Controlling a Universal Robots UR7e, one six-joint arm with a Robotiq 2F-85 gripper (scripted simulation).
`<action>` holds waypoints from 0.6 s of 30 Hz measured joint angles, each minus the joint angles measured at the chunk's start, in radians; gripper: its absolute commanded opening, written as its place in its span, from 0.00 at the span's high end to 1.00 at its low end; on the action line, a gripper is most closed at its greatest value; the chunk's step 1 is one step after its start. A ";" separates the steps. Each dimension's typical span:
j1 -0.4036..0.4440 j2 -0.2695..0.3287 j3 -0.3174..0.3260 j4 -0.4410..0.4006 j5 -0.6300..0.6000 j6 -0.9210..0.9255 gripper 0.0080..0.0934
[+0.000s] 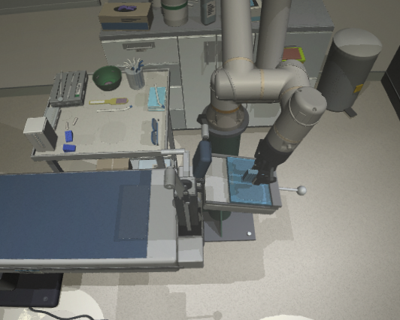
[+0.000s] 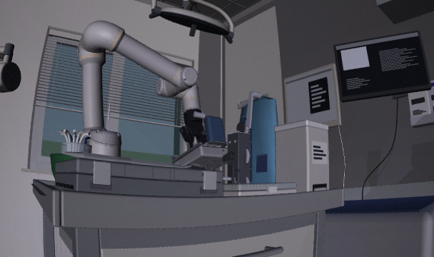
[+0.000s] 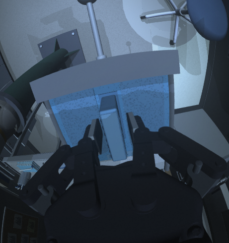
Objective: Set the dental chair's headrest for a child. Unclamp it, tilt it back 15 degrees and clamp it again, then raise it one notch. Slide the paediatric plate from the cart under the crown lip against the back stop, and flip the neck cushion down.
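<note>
The headrest [image 1: 242,186] sits at the head end of the dental chair [image 1: 80,218], tilted back. The light blue paediatric plate [image 1: 247,182] lies on it, its far edge under the grey crown lip [image 3: 104,72]. A raised grey handle [image 3: 113,129] stands on the plate. My gripper [image 3: 113,129] is over the plate, open, with a finger on each side of the handle, and it holds nothing. The dark blue neck cushion [image 1: 202,157] stands upright at the chair side of the headrest. A lever with a ball end [image 1: 301,190] sticks out past the crown lip.
The crown lip and the ball lever are just beyond my fingers. The instrument cart [image 1: 106,112] stands behind the chair with a bowl, a cup and tools. My pedestal [image 1: 223,131] is close behind the headrest. A grey bin [image 1: 349,69] stands to the right, with open floor before it.
</note>
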 measured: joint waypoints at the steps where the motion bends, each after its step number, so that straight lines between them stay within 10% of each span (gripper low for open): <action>1: 0.000 0.000 0.000 0.000 0.000 0.000 0.58; 18: 0.001 0.000 -0.001 0.003 0.000 0.001 0.53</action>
